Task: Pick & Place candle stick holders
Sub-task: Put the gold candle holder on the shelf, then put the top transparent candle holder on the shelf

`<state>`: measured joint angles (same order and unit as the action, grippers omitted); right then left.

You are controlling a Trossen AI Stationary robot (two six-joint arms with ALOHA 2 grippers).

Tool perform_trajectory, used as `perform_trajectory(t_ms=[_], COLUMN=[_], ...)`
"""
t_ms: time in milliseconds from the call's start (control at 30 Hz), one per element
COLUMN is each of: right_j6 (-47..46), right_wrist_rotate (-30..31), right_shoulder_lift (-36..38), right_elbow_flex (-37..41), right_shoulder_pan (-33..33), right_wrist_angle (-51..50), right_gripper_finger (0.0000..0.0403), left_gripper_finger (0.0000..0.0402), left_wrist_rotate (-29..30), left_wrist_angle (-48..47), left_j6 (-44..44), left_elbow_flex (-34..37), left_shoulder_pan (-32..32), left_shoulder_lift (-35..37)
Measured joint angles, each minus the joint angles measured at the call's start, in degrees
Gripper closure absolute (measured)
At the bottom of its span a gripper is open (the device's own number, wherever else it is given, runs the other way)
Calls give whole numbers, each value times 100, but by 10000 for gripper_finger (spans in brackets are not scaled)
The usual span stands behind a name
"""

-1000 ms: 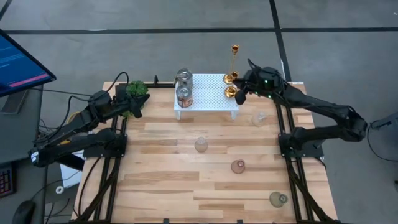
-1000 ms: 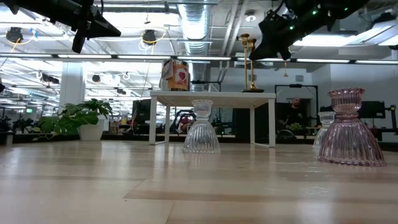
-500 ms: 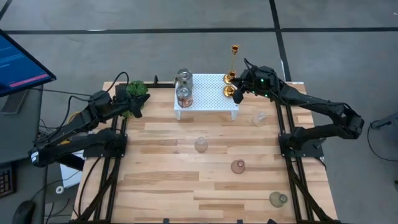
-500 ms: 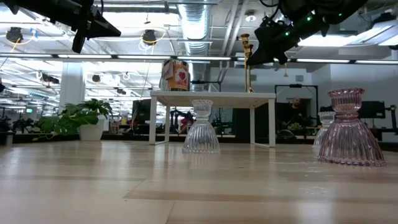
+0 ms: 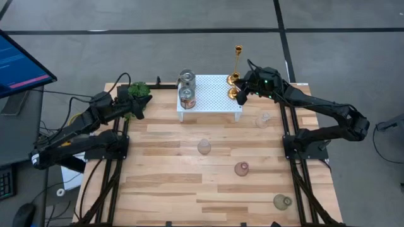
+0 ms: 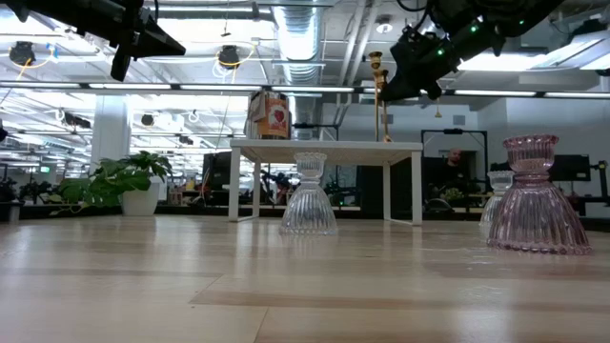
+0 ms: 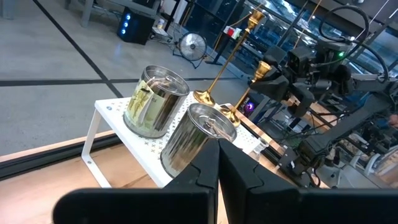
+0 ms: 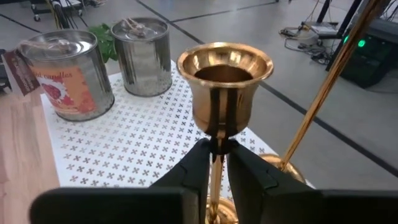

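Two brass candle stick holders stand at the right end of a white perforated stand. The tall one is at the far corner. A shorter one with a cup top is just nearer, and my right gripper is opening around it; both also show in the left wrist view. My left gripper is shut and empty, held above the table's far left corner by the plant. My right gripper is letting go of the shorter holder's thin stem, still between its two fingers, just below the cup. The fingers come roughly level from the table's right and lie across the stem. The holder is upright, its base low at the stand's top.
Two tin cans stand on the stand's left end. Glass vases stand on the table: clear ones, a pink one, a green one. A potted plant is at the far left.
My right gripper has hardly moved, still at the shorter holder on the stand. The holders and cans stand where they were.
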<state>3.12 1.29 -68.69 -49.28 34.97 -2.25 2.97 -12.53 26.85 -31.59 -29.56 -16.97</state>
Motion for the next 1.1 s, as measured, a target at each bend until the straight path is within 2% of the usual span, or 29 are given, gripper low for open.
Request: perform_trajectory(t_ms=[400, 667, 767, 967, 1100], right_j6=[-169, -171, -205, -188, -186], right_wrist_rotate=[-44, -172, -152, -129, 4], right_shoulder_lift=[4, 17, 83, 418, 750], right_elbow_flex=[-2, -2, -2, -186, -537], right_shoulder_pan=[37, -4, -9, -12, -38], right_wrist_angle=[-223, -257, -299, -1007, -2057], right_gripper_finger=[293, 170, 140, 134, 134], left_gripper_finger=[396, 396, 396, 396, 396], left_wrist_rotate=[1, -1, -1, -1, -1], left_wrist_angle=[20, 22, 22, 26, 46], left_j6=[2, 46, 45, 46, 46], left_elbow_flex=[0, 0, 0, 0, 0], left_shoulder_pan=[0, 0, 2, 0, 2], left_shoulder_lift=[0, 0, 0, 0, 0])
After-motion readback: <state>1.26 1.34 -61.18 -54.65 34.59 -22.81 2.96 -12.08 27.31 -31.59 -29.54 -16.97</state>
